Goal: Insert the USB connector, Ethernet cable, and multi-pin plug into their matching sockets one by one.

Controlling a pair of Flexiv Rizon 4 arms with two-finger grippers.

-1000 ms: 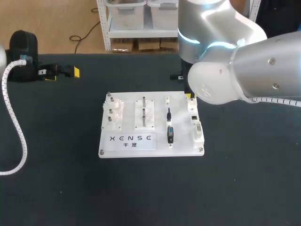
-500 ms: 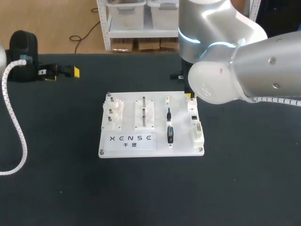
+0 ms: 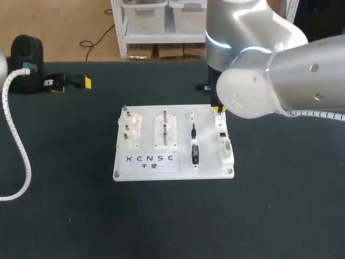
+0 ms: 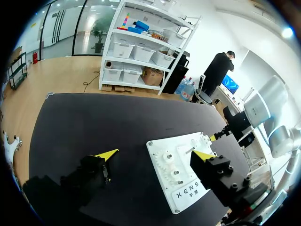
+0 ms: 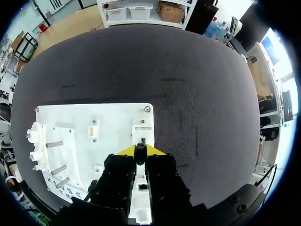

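Note:
The white board [image 3: 145,164] lies mid-table. In its holder column sit a black Ethernet cable plug [image 3: 193,131] and a dark multi-pin plug [image 3: 195,154], with a small white holder [image 3: 191,114] behind them. The sockets [image 3: 225,141] line the board's right edge. My right gripper [image 5: 140,149] hangs over the far socket block [image 5: 142,132], shut on a thin dark USB connector [image 5: 140,153]. In the head view the arm hides part of this gripper. My left gripper [image 3: 71,85] stands open at the table's far left, holding nothing, with the board [image 4: 181,186] ahead of it.
The left arm's white ribbed cable [image 3: 21,156] curves over the table's left side. Pegs and gear-like posts [image 3: 129,129] stand on the board's left half. Bare black table surrounds the board.
The right arm has shifted very slightly over the board's far right corner. The left arm and the plugs on the board have not moved.

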